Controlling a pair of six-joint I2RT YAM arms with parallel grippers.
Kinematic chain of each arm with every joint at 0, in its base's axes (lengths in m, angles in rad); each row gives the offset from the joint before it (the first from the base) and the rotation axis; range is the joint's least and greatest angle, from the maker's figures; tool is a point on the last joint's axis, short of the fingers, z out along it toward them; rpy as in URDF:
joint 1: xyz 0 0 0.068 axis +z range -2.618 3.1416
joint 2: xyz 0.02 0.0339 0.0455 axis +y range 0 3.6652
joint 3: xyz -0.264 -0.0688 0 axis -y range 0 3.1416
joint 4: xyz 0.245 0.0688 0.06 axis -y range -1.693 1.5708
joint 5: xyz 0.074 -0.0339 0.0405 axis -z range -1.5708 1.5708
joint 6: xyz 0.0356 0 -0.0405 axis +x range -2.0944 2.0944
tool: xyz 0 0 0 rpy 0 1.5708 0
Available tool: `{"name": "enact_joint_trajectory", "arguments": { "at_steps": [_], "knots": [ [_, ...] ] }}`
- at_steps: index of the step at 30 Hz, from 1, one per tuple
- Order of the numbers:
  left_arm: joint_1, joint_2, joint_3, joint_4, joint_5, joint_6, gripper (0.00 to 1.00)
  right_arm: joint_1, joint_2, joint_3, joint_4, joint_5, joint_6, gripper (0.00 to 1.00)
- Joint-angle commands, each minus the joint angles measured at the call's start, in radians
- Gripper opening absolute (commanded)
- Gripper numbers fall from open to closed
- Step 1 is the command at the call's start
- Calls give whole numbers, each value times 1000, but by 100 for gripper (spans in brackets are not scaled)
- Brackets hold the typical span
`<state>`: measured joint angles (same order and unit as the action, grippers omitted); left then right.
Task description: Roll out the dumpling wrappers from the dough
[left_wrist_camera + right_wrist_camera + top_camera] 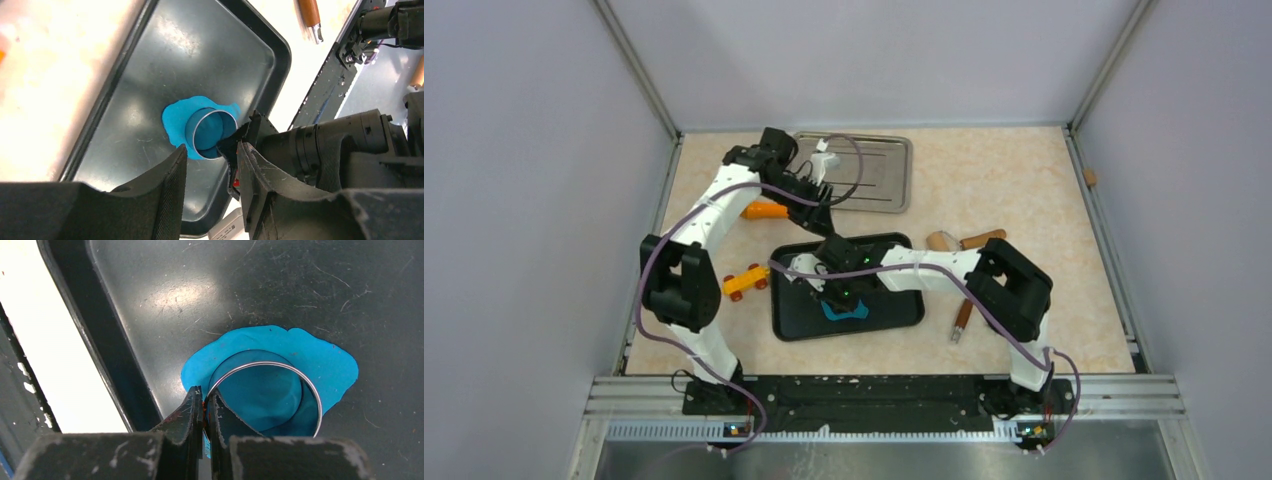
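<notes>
Right tool (204, 405) clamped on the thin wall of the metal ring cutter (265, 363), holding it upright on the flattened blue dough (325, 360) in the black tray (90, 340); presumably set for a cutting press. Left tool (212, 150): jaws apart, empty, hovering near, clear of the cutter.

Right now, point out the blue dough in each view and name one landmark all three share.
Top external: the dough peeks out just below the right gripper, in the near half of the black tray.
Left wrist: centre of frame, the dough spreads around the metal ring standing on it.
Right wrist: centre-right, the dough lies under the same ring, which the gripper pinches.
Shared landmark: the black tray.
</notes>
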<state>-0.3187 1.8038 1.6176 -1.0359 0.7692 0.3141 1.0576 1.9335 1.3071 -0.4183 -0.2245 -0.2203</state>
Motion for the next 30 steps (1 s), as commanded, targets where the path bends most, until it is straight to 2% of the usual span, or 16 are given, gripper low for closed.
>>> {"name": "enact_joint_trajectory", "arguments": {
  "at_steps": [1,10,18,25,30],
  "knots": [
    [28,-104,-123,32,45,-36,45,17,-55,36,5,22,-85,0],
    [93,-225,-252,93,-9,-76,47,17,-145,104,-95,37,-160,0],
    [194,-265,-251,126,-81,-124,49,-7,-214,82,-142,58,-203,0],
    [201,-353,-272,89,-134,-53,52,-204,-403,-2,-283,-20,-312,0],
    [200,-400,-318,60,-96,16,54,-359,-573,-157,-343,43,-377,0]
  ]
}}
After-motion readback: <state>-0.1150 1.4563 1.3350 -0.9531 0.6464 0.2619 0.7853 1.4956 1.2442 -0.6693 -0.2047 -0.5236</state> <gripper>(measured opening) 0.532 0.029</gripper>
